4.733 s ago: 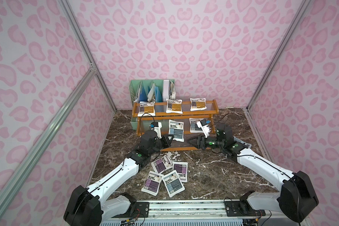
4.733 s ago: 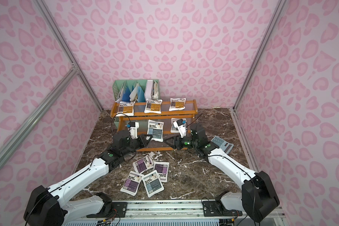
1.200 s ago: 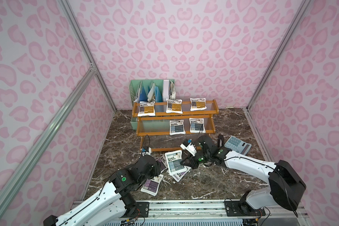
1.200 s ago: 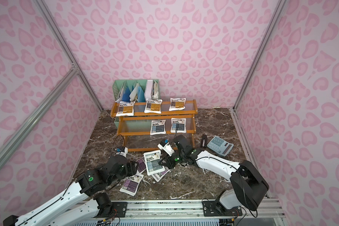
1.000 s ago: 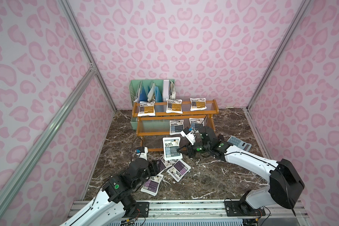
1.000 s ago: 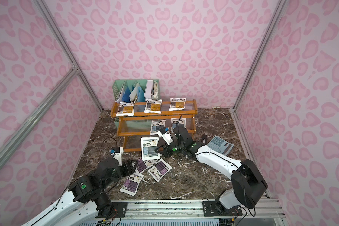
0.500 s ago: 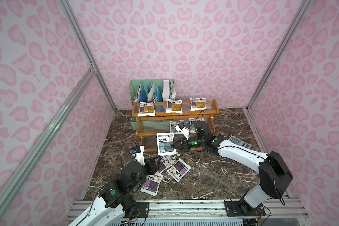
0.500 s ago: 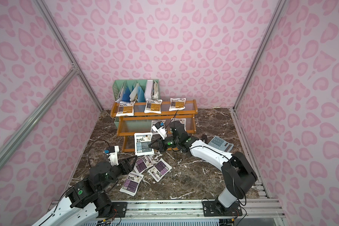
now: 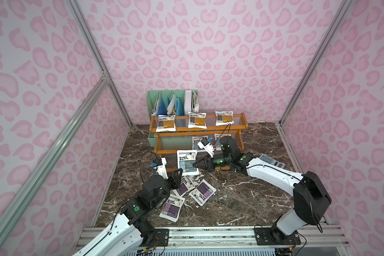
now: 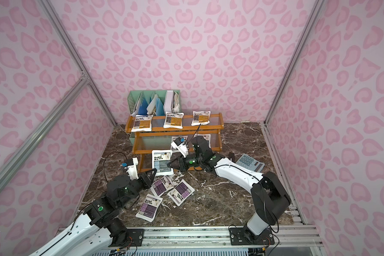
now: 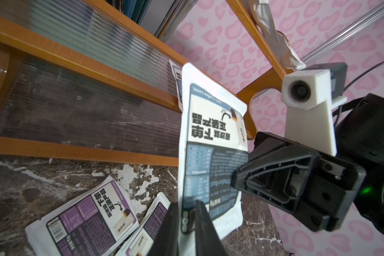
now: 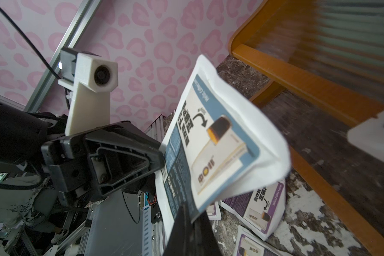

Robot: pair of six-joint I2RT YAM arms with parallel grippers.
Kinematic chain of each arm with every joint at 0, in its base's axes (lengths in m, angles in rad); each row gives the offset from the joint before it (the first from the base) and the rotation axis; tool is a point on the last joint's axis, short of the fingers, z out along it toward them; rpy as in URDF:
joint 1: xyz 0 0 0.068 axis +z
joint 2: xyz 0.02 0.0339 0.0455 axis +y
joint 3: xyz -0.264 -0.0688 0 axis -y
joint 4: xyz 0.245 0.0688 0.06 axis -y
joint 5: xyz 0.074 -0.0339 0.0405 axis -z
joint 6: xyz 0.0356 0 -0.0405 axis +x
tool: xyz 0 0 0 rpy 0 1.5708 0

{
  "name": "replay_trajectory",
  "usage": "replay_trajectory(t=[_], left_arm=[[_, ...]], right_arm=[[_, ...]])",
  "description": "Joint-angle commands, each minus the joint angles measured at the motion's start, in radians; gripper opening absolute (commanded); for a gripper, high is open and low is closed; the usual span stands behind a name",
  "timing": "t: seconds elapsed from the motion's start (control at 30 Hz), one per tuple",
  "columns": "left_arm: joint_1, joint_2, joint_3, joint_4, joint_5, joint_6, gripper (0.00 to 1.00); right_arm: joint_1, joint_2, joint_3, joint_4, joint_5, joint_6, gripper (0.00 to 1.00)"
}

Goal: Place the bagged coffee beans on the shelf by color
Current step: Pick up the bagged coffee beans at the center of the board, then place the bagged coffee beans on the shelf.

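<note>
A blue-grey bagged coffee bean pouch (image 9: 187, 163) hangs upright in front of the shelf's (image 9: 197, 129) lowest tier. My right gripper (image 9: 194, 165) is shut on its right edge. My left gripper (image 9: 180, 171) is open around its lower left corner. In the left wrist view the jaws (image 11: 186, 221) stand open around the pouch (image 11: 208, 133); in the right wrist view the jaws (image 12: 193, 221) pinch it (image 12: 220, 141). Three orange pouches (image 9: 196, 119) lie on the top tier. Two blue-grey pouches (image 9: 198, 140) on the middle tier are partly hidden by my right arm. Three purple pouches (image 9: 202, 192) lie on the table.
A grey calculator (image 9: 272, 161) lies to the right of the shelf, beside my right arm. A mint-green file holder (image 9: 173, 104) stands behind the shelf against the back wall. Pink patterned walls close in the marble table (image 9: 242, 199) on three sides.
My right gripper has carried the blue-grey pouch left and up in front of the shelf. My left gripper has risen from beside the purple pouches and is open around the pouch's lower corner.
</note>
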Motion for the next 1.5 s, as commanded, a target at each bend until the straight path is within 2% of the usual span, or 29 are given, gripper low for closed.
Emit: replay_trajectory(t=[0.0, 0.17, 0.27, 0.33, 0.5, 0.6, 1.03, 1.3, 1.47], left_arm=[[0.013, 0.022, 0.034, 0.051, 0.048, 0.034, 0.0], [0.026, 0.013, 0.037, 0.042, 0.055, 0.033, 0.0], [0.038, -0.007, 0.023, 0.044, 0.021, 0.016, 0.0], [0.046, -0.016, 0.015, 0.029, -0.033, 0.006, 0.0], [0.055, 0.027, 0.044, 0.034, -0.136, 0.042, 0.0], [0.067, 0.078, 0.081, 0.062, -0.161, 0.093, 0.0], [0.259, 0.289, 0.168, 0.171, 0.042, 0.17, 0.0], [0.305, 0.395, 0.207, 0.205, 0.063, 0.238, 0.0], [0.31, 0.469, 0.255, 0.183, 0.031, 0.254, 0.0]], right_arm=[[0.004, 0.0, 0.008, -0.008, -0.013, -0.011, 0.0], [0.004, -0.001, 0.012, 0.002, -0.003, -0.012, 0.0], [0.004, 0.007, 0.024, 0.007, -0.001, -0.009, 0.01], [0.004, 0.015, 0.035, 0.011, 0.01, -0.008, 0.08], [0.001, 0.03, 0.07, 0.012, 0.032, -0.008, 0.34], [0.0, 0.026, 0.084, 0.005, 0.054, -0.012, 0.39], [-0.031, -0.059, 0.033, -0.041, 0.09, -0.054, 0.41], [-0.051, -0.123, -0.028, -0.07, 0.111, -0.066, 0.4], [-0.067, -0.14, -0.038, -0.078, 0.107, -0.066, 0.4]])
